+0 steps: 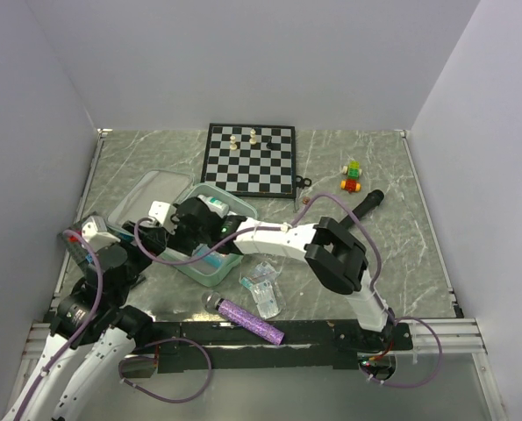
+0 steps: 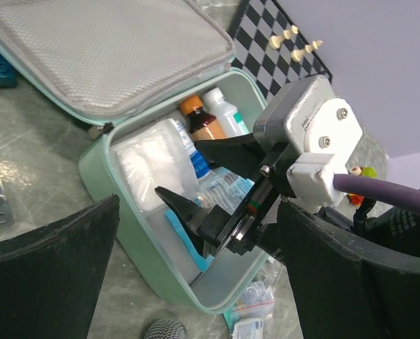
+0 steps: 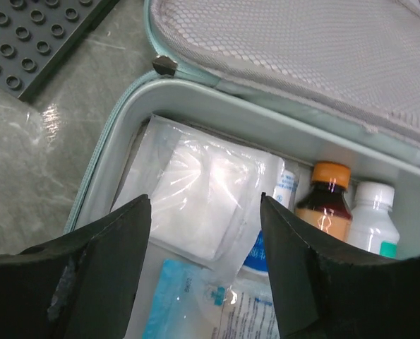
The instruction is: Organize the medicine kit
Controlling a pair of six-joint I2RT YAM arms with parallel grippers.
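**A:** Where is the medicine kit found?

**B:** The medicine kit [image 1: 210, 272] is set on the near left part of the bench [image 1: 401, 219]. Its lid [image 1: 151, 189] is laid back toward the far left with the mesh lining turned up. A gauze packet [image 3: 195, 191], a brown bottle [image 3: 326, 201] with an orange cap and a white bottle [image 3: 373, 212] are packed inside.

**A:** How are the arms posed?

**B:** The right arm [image 1: 335, 254] is stretched leftward from its base, bent at the elbow, and its wrist is tipped down into the open case. The left arm [image 1: 94, 307] is folded low at the near left corner and aimed at the case from outside.

**A:** What room is left around it?

**B:** A dark studded plate [image 3: 33, 42] is seen just beside the case on its left. Clear packets [image 1: 262, 289] and a purple tube [image 1: 252, 322] are scattered near its front right. The chessboard [image 1: 249, 160] is placed behind it, and coloured blocks [image 1: 353, 175] well apart. Bare bench is left on the right half.

**A:** And the end effectors?

**B:** The right end effector [image 3: 204, 205] is spread above the gauze packet, and nothing is pinched. The left end effector [image 2: 199, 205] is spread wide, with nothing held or touched.
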